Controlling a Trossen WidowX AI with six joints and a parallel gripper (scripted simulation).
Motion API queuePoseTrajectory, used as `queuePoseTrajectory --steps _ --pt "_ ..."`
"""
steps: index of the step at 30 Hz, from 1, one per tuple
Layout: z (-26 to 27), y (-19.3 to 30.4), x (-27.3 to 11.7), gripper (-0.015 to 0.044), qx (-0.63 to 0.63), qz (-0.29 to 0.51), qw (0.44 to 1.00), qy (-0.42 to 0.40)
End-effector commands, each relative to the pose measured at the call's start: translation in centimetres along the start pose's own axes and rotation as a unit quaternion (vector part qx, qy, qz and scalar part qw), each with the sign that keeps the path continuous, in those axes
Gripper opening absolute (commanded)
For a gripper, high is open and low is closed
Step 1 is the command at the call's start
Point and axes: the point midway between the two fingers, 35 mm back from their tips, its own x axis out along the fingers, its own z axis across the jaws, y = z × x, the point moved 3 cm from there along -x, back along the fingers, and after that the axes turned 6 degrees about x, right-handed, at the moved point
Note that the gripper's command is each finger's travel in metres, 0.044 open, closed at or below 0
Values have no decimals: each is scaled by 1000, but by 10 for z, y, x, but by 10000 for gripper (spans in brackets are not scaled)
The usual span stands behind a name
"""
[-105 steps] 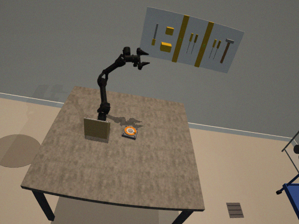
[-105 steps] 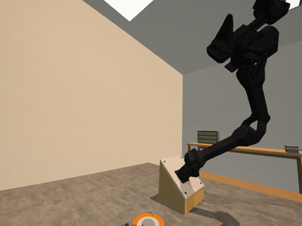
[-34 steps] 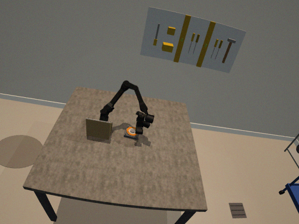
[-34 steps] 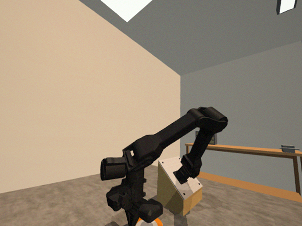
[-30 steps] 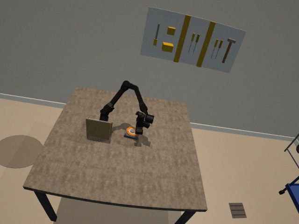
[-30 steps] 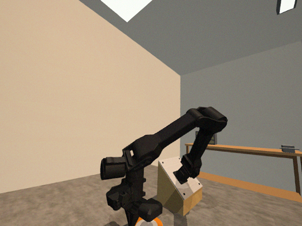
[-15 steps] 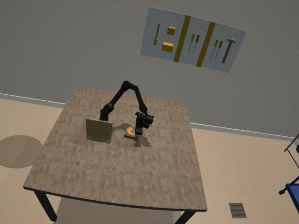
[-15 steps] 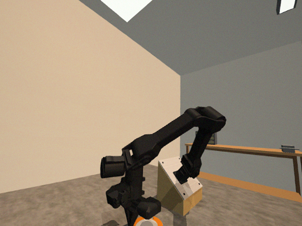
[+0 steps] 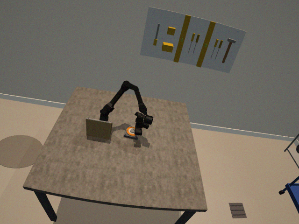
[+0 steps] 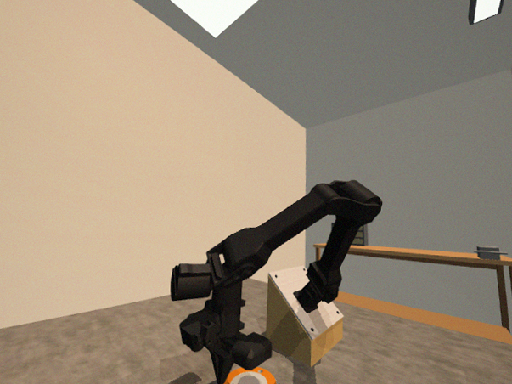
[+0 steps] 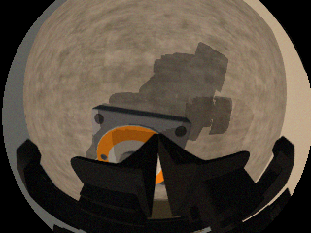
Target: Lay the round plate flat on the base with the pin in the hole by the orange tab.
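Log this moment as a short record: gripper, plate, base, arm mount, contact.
gripper: shut, holding nothing, pointing down, tip at the plate's edge
plate: orange ring with a grey centre, on the base
base: grey, with bolts at its corners, on the table
arm mount: slanted tan block behind the plate
contact: tips look to be against the plate; cannot tell for sure
pin and hole: not visible

Wall tool board (image 9: 192,39) with hammer (image 9: 229,49), tan wedge block (image 10: 303,316), blue cart (image 9: 293,191), floor vent (image 9: 237,210), wooden bench (image 10: 420,255)
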Motion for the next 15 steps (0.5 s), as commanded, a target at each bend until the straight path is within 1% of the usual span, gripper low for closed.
queuePoseTrajectory --steps 1,15 --pt "-5 5 3 0 4 9 1000 5" --pt "-9 8 3 0 4 9 1000 5"
